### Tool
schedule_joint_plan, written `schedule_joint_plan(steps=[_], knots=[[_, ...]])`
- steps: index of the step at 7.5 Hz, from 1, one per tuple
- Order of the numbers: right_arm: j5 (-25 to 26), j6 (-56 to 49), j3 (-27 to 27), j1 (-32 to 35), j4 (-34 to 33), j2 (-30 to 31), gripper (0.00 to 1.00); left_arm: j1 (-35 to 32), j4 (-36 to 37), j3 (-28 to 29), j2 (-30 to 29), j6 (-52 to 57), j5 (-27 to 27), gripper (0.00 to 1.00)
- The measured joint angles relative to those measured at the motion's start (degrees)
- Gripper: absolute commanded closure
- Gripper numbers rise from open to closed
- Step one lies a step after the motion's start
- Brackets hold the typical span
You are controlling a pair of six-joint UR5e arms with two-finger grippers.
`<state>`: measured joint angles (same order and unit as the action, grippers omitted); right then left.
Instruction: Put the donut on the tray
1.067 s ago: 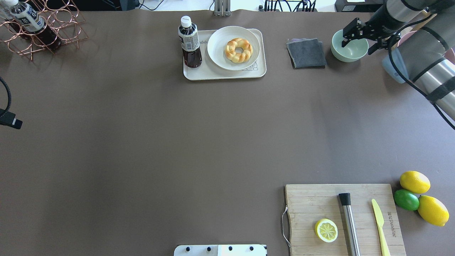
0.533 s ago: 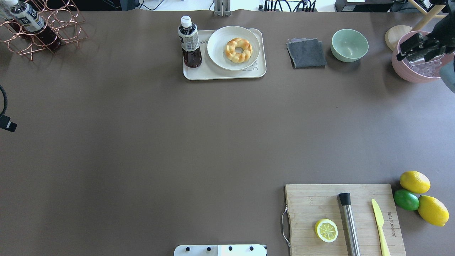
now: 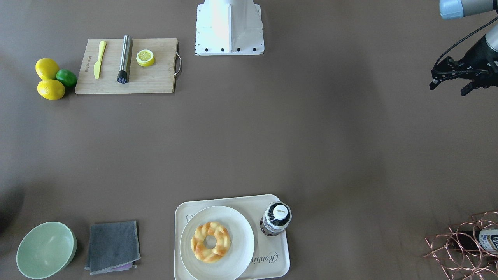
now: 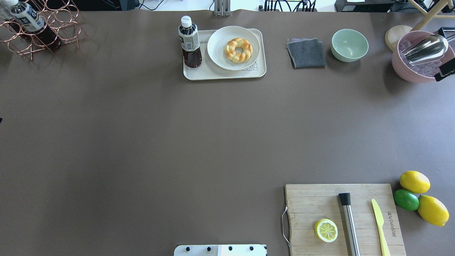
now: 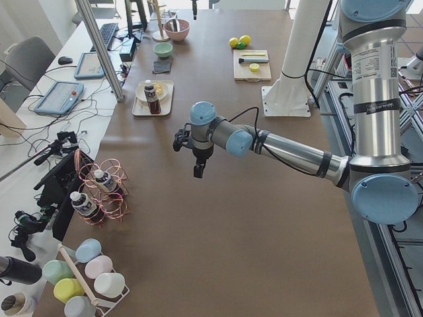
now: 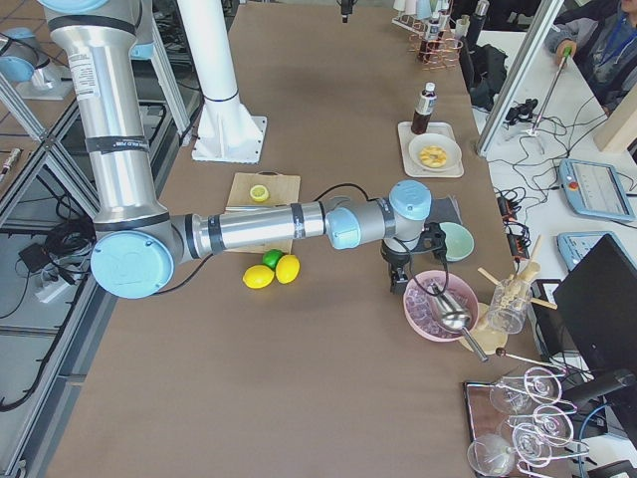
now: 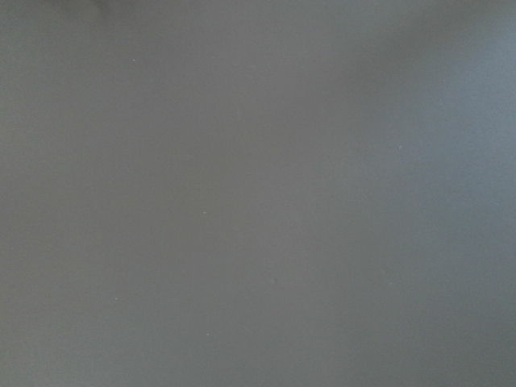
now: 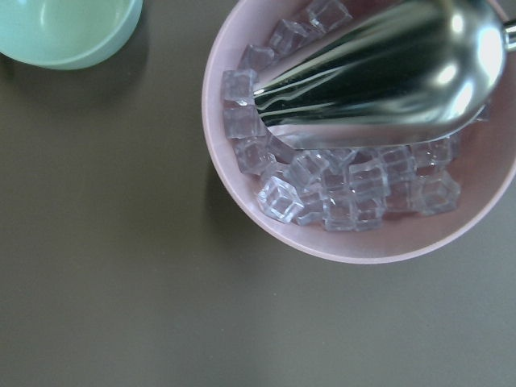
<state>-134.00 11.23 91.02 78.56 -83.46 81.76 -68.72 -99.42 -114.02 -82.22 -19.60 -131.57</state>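
On white plate [image 4: 217, 53], golden twisted donut [image 4: 239, 50]

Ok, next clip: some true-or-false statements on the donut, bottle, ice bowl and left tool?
The donut lies on the white plate, which sits on the tray. True.
The bottle lies on its side on the table. False: it stands upright on the tray.
The pink bowl holds ice cubes and a metal scoop. True.
The left tool grips the lemon half. False: it is open and empty; the lemon half lies on the cutting board.
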Motion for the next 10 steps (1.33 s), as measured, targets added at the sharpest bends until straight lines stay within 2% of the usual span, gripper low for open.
schedule_joint_plan(steps=[3, 6, 10], knots=[[0.03, -14.61, -0.07, 6.25, -8.74, 0.77, 0.0, -6.14, 0.22, 4.3, 0.92, 11.05, 0.01, 0.03], [-0.03, -19.71, 0.01, 9.17, -10.08, 3.05, 0.0, -16.74, 6.47, 8.51, 2.06, 28.17, 0.04, 0.03], [-0.16, -22.06, 2.66, 12.48, -10.28, 6.99, 0.0, -23.73, 7.48, 12.48, 2.46, 32.41, 0.01, 0.03]])
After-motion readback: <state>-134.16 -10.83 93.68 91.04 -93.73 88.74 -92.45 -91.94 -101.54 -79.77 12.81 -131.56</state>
